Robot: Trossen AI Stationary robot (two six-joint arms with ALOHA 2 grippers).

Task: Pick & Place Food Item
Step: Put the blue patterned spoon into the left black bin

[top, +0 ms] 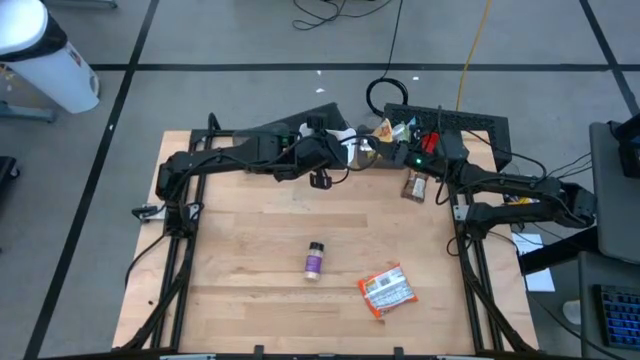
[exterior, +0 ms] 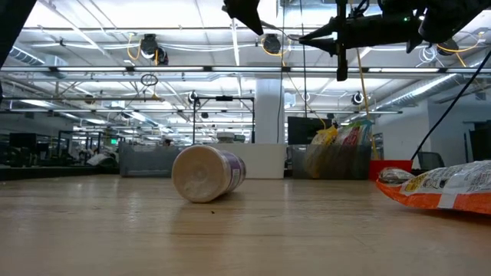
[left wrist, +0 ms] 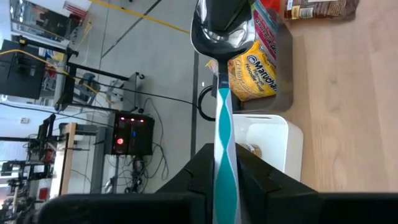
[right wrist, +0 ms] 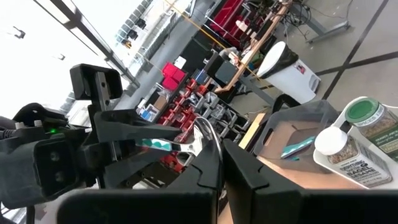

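High view shows both arms gathered at the far edge of the counter (top: 250,300), well away from the loose food items. The left gripper (top: 352,148) reaches toward the far right, its jaws clamped on a spoon (left wrist: 221,93) with a teal handle and a metal bowl, as the left wrist view shows plainly. Just past the spoon's bowl sits a bin (top: 470,125) holding packets, among them a yellow noodle packet (left wrist: 254,68). The right gripper (top: 425,148) hovers over that same bin, jaws together and holding the spoon's metal bowl.

On the open counter lie two candidates for the task: a small jar (top: 315,260) with a purple label, tipped on its side, and an orange snack bag (top: 386,290) lying flat just to its right. The jar's long axis runs near to far. Both lie toward the near side from the jaws, well apart from either arm.

By my reading, the jar sits roughly midway between the arms, while the bag lies closer to the right arm's side. Both arms are occupied with the spoon, but the right gripper, once free of it, looks better placed to come near and take either item, closing across the jar's short width.
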